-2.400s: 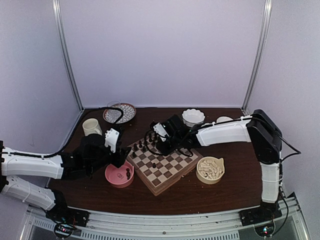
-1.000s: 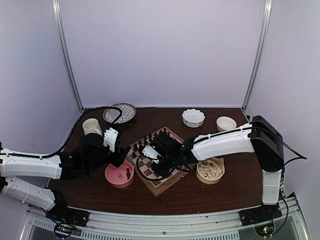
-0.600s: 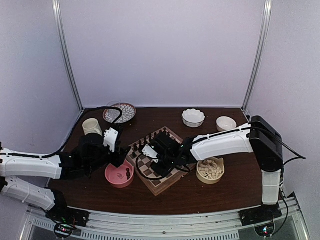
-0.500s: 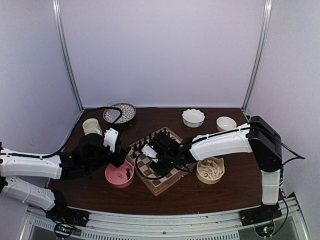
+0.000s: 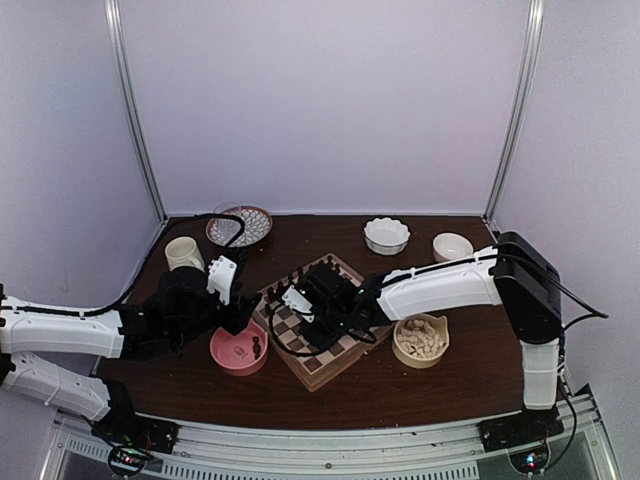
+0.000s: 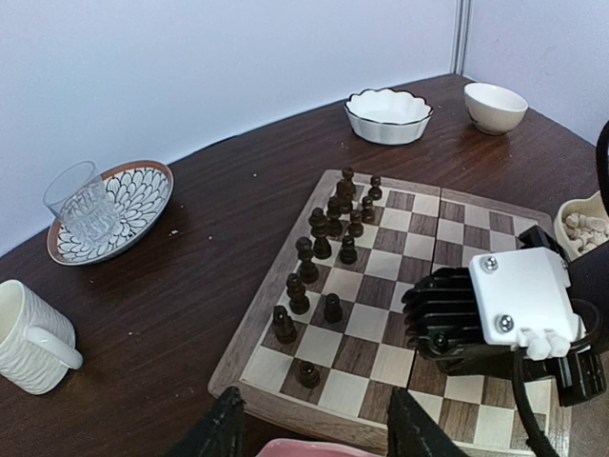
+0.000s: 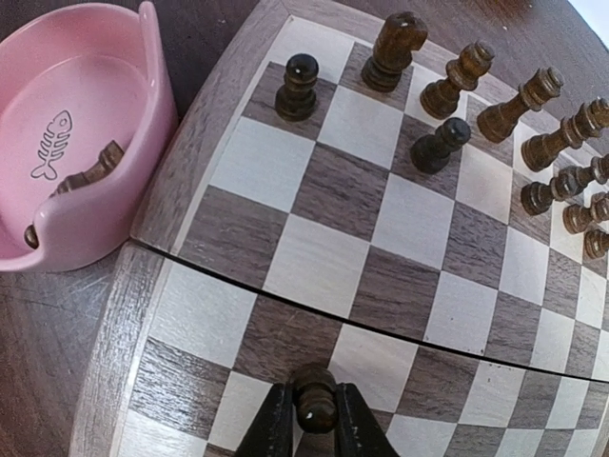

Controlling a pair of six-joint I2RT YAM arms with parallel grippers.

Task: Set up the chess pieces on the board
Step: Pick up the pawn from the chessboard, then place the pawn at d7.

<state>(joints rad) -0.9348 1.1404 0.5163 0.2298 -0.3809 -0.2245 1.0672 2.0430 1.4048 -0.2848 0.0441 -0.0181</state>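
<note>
Between the right fingers [image 7: 272,430], pinched, sits a dark chess piece [image 7: 315,400].

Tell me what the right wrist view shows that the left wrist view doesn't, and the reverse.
Only the right wrist: the right gripper closed on a dark piece, and the pink bowl seen from inside, holding loose pieces. Only the left wrist: the glass on its patterned plate, the mug, the scalloped bowl and the small bowl. Both: the board and its standing dark rows.
</note>
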